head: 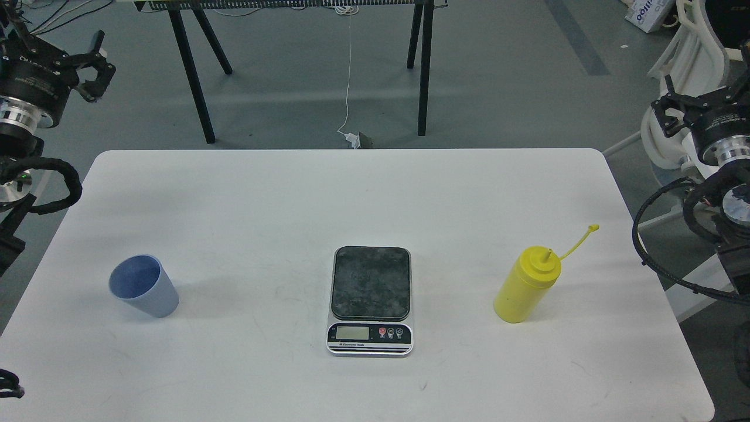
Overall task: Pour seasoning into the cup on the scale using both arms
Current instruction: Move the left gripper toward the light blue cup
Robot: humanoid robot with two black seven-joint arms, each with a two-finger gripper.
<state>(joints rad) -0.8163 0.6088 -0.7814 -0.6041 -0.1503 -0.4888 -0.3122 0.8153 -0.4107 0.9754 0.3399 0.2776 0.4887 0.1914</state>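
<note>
The scale [370,300] sits on the tabletop [351,193], toward its near edge. The cup [143,286] stands well to the scale's left, the seasoning [525,285] well to its right, both apart from it.

Grey floor [498,76], black-legged bench [304,64], white chair [691,64], dangling white cable [349,76]

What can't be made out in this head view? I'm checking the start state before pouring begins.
- Scale display: too small to read any number.
- Yellow squeeze bottle: opaque, so its fill level is hidden.
- Right claw: dark and partly cut off by the right edge, so its body is only partly visible.
- Cup: its inner bottom is only partly visible past the rim.
</note>
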